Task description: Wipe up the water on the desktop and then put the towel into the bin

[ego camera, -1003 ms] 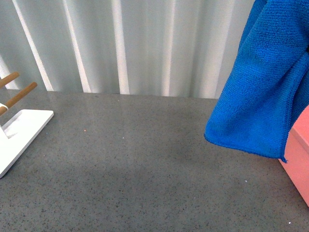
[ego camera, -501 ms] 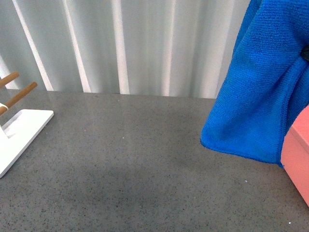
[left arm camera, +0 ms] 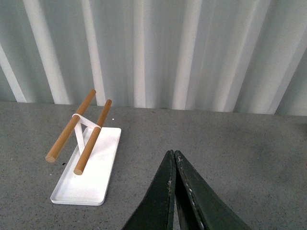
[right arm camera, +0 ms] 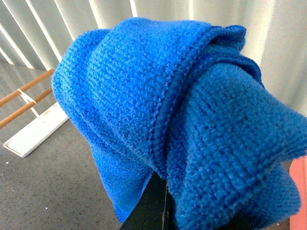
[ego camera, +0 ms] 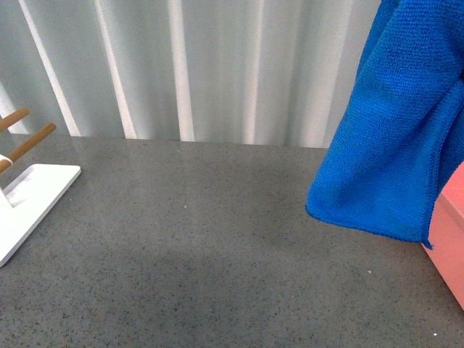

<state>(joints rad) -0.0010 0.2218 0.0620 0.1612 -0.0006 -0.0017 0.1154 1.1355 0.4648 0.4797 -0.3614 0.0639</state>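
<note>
The royal-blue towel (ego camera: 395,138) hangs in the air at the far right of the front view. Its lower hem dangles at the left side of the salmon-pink bin (ego camera: 451,232). My right gripper (right arm camera: 162,187) is shut on the towel (right arm camera: 182,110), and the bunched cloth drapes over the dark fingers (right arm camera: 154,203) and hides their tips. In the left wrist view, my left gripper (left arm camera: 173,154) is shut on nothing, its fingers pressed together above the speckled grey desktop (left arm camera: 240,153). I see no water on the desktop (ego camera: 203,254).
A flat white stand (ego camera: 29,206) with wooden pegs sits at the desktop's left edge, and the left wrist view shows the stand (left arm camera: 88,170) too. White corrugated wall panels (ego camera: 217,65) run along the back. The bin's pink corner (right arm camera: 300,191) peeks past the towel.
The hanging towel swayed slightly left and then back right, ending almost where it was a second ago. My left gripper moved, turned and closed.
</note>
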